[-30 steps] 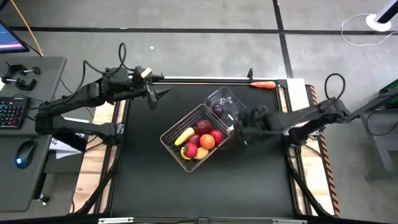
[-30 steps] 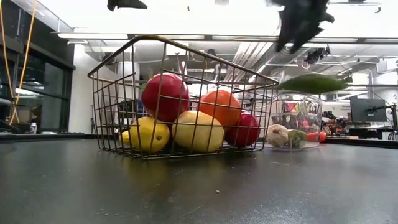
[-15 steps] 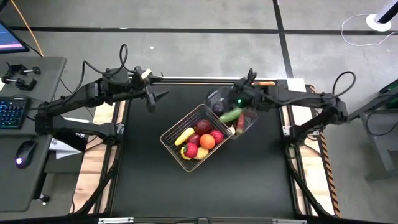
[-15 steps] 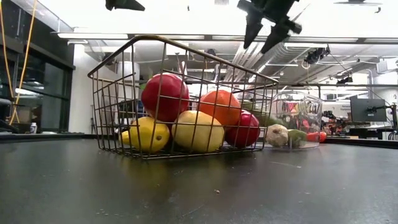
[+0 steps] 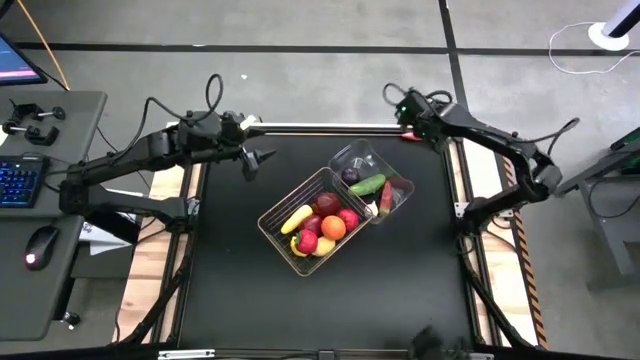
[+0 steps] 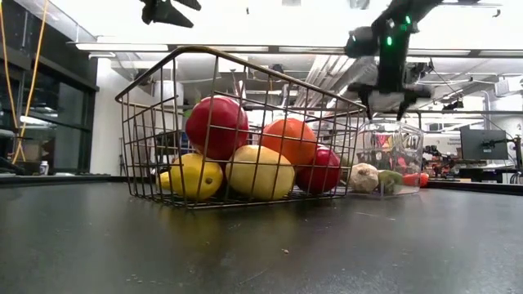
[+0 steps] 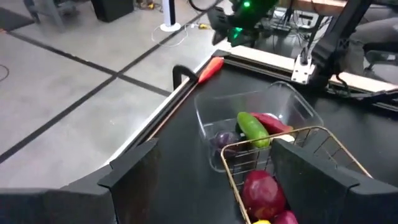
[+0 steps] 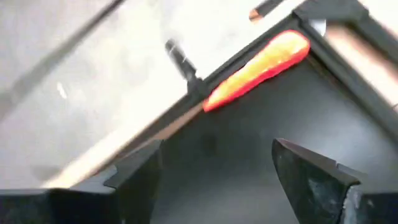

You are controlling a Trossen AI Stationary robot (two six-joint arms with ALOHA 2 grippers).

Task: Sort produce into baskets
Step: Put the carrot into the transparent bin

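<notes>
The wire-mesh basket stands mid-table and holds a banana, red apples, an orange and lemons. The clear tub stands against its far right side. In the tub a green cucumber lies beside a purple onion and other produce. An orange carrot lies at the table's far edge. My right gripper is open, pointing down, above the table just beside the carrot. My left gripper is open and empty, raised left of the tub.
A black bar stands up at the table's far edge beside the carrot. Bare black table lies near of the basket. A desk with a keyboard and mouse stands beyond the table's left edge.
My right gripper held the cucumber above the tub and let it go. The cucumber now lies in the tub. The gripper then went toward the table's far edge, to the carrot, and sank lower. My left gripper has shifted a little toward the tub.
</notes>
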